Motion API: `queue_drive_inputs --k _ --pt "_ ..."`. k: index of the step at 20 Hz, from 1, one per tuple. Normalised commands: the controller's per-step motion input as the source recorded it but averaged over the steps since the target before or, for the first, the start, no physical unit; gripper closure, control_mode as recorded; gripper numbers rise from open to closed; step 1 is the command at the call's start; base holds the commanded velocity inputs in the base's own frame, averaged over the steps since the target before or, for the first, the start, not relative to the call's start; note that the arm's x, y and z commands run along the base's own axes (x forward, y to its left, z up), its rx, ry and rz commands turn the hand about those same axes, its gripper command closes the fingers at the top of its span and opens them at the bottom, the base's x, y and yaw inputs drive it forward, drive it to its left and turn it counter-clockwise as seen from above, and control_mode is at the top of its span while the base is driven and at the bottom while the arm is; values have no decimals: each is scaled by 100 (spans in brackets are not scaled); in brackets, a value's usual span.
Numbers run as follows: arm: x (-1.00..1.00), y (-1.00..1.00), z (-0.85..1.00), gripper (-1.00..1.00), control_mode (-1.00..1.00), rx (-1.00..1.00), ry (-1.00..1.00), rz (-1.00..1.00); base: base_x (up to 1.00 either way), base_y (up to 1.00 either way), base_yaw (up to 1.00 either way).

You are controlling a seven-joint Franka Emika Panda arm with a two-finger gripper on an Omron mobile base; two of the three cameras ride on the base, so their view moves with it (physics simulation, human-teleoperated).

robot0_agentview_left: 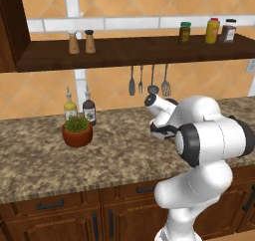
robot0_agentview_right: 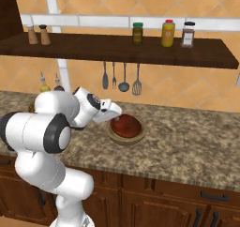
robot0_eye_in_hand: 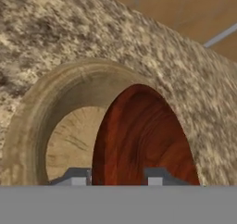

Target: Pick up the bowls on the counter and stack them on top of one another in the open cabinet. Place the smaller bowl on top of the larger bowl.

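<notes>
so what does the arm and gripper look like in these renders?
Glossy white rounded arm segments with black ring bands at the joints; no cables or markings visible. White boxy hand on the gripper. In the hand view, its two fingertips are small, grey and blocky.

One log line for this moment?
stage: red bowl inside tan bowl on counter | gripper: jaws astride red rim | shelf: no bowls

Glossy white rounded arm (robot0_agentview_left: 209, 140), dark joint rings, seemingly grey-tipped tool (robot0_eye_in_hand: 115, 177)
</notes>
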Motion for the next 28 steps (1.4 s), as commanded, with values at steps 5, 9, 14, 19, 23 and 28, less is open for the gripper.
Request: queue_drive_inputs --k 5,9,14,19,23,28 --pt "-40 60 67 -100 -100 0 -10 0 0 0 0" --pt "-39 79 2 -100 -100 0 17 0 0 0 0" --pt "10 -3 -19 -100 -100 1 33 0 0 0 0" --pt "13 -2 -50 -100 -100 6 29 0 0 0 0" --pt "4 -27 -33 -100 -100 1 -1 0 0 0 0" --pt "10 -24 -45 -100 -100 0 0 1 0 0 0"
